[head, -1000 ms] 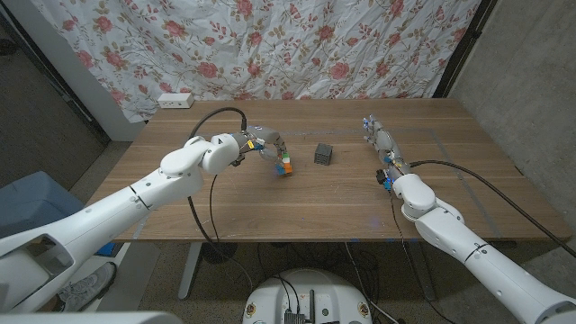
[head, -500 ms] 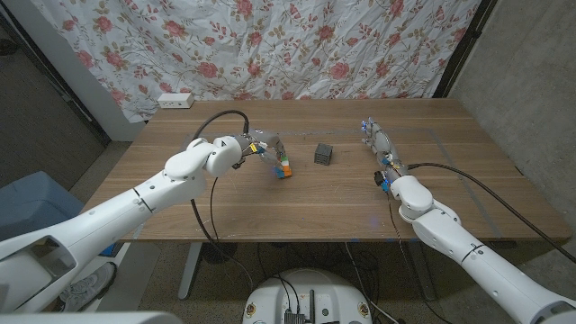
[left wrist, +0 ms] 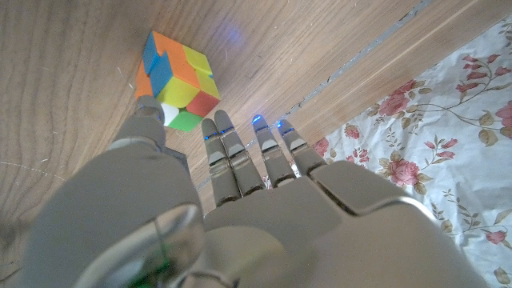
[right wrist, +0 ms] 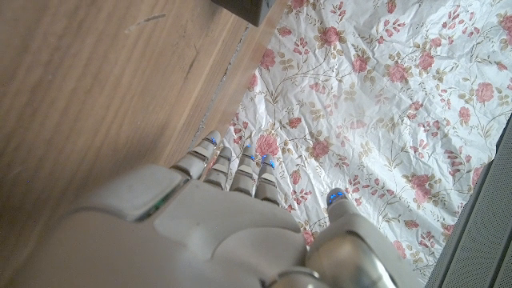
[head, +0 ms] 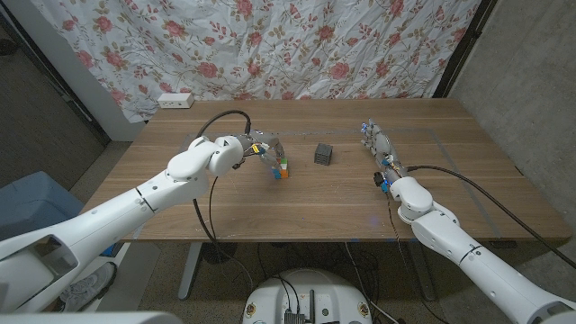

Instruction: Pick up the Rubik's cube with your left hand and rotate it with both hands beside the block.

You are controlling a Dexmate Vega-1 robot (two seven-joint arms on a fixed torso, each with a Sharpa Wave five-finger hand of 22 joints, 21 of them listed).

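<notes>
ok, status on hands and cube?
Left hand at the cube, thumb touching it, grip unconfirmed. Right hand open, apart. Cube on the table, left of the block. Nothing in the way.

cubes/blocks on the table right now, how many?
2. Rubik's cube at the left hand's fingers, left of centre; dark block just right of it, mid-table. None seem hidden.

Floral curtain (head: pixel 270 45) behind wooden table (head: pixel 297 193); grey wall (head: pixel 531 72) right.

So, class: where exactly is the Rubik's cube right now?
In the head view the Rubik's cube sits left of the table's middle, at the left hand's fingertips, with the dark block just to its right.
</notes>
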